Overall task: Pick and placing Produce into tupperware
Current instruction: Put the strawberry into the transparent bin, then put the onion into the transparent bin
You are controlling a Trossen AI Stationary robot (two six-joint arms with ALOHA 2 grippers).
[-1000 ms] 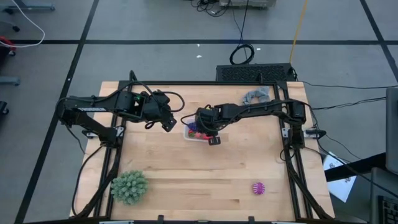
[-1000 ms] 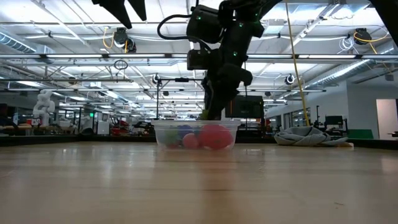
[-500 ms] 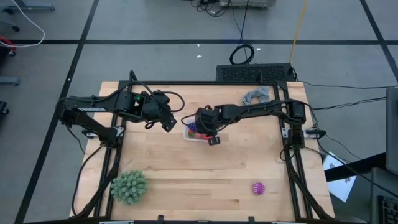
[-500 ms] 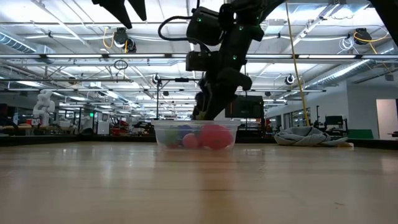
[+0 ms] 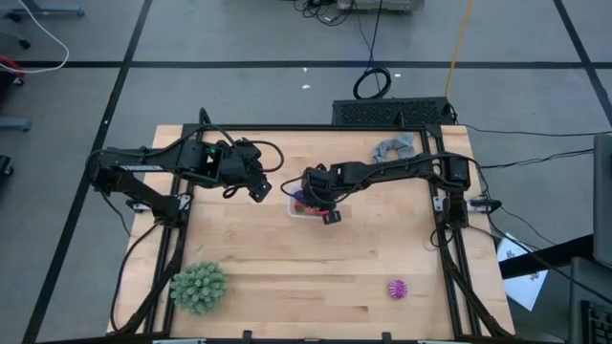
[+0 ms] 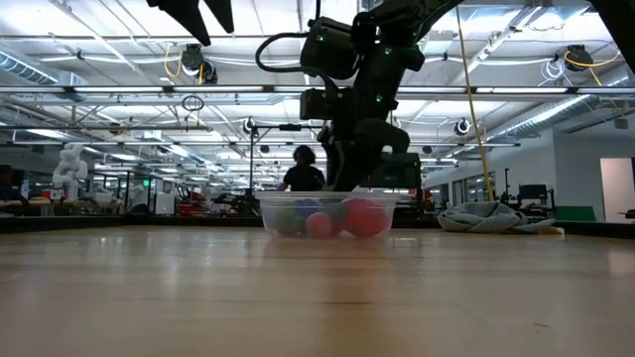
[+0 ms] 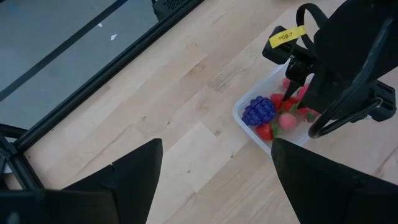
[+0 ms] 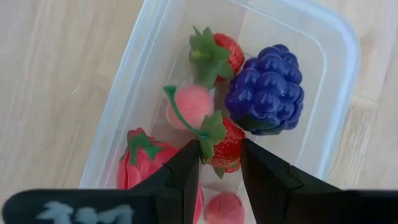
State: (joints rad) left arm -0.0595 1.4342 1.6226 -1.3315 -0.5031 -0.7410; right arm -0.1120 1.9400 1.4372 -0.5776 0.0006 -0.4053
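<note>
Wooden table in an open workshop hall. Clear tupperware sits near the table's middle, holding a purple grape cluster, strawberries and pink fruit. Right gripper stands inside the tub, fingers narrow around a strawberry's green leaves. Left gripper hovers beside the tub, wide, empty. Magenta spiky ball lies well apart, near the front edge.
</note>
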